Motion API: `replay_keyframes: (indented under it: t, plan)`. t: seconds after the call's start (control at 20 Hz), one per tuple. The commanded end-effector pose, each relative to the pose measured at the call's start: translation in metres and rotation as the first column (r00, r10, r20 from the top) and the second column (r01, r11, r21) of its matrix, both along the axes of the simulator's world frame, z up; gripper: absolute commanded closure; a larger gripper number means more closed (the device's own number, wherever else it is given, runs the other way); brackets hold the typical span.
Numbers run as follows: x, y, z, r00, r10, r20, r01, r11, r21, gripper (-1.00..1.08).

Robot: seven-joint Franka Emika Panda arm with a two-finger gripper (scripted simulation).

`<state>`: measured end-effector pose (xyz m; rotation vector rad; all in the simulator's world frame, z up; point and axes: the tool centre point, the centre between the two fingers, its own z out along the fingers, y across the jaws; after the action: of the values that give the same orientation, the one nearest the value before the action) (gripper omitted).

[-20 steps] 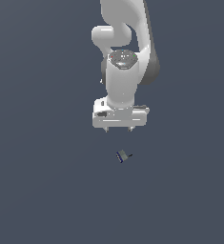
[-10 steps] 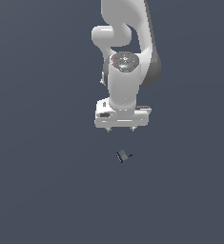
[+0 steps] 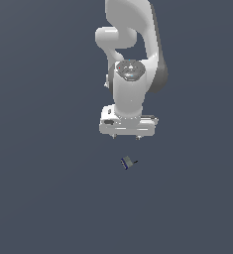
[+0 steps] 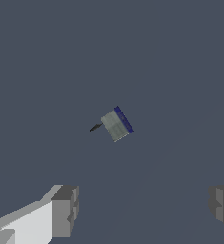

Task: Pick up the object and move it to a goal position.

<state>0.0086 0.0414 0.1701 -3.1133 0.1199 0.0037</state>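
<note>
The object (image 3: 127, 162) is a tiny grey block with a dark blue edge and a thin dark stub, lying on the flat dark surface. In the wrist view the object (image 4: 116, 124) lies well apart from the fingers, its stub pointing away from the blue edge. My white gripper (image 3: 126, 137) hangs above the object, pointing down, a little toward the arm's base from it. Its jaws stand wide apart and hold nothing; one grey fingertip (image 4: 66, 210) and the other (image 4: 222, 204) show in the wrist view.
The white arm (image 3: 133, 59) rises behind the gripper toward the top of the exterior view. A plain dark blue-grey surface (image 3: 43, 188) fills the rest of both views.
The arm and gripper have moved a little down the exterior view, toward the object. The object has not moved.
</note>
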Motion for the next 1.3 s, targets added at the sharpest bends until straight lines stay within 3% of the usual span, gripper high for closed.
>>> replay_keyframes:
  t: [0.0, 0.3, 0.6, 0.9, 1.25]
  plan:
    - [0.002, 0.001, -0.005, 0.999, -0.046, -0.002, 0.046, 0.999, 0.001, -0.92]
    - [0.008, 0.005, -0.02, 0.981, -0.194, -0.009, 0.195, 0.981, 0.003, -0.92]
    - [0.014, 0.009, -0.038, 0.935, -0.353, -0.016, 0.353, 0.935, 0.001, -0.92]
    - [0.02, 0.013, -0.055, 0.865, -0.502, -0.019, 0.502, 0.865, -0.005, -0.92]
    - [0.027, 0.017, -0.076, 0.754, -0.656, -0.016, 0.656, 0.754, -0.014, -0.92]
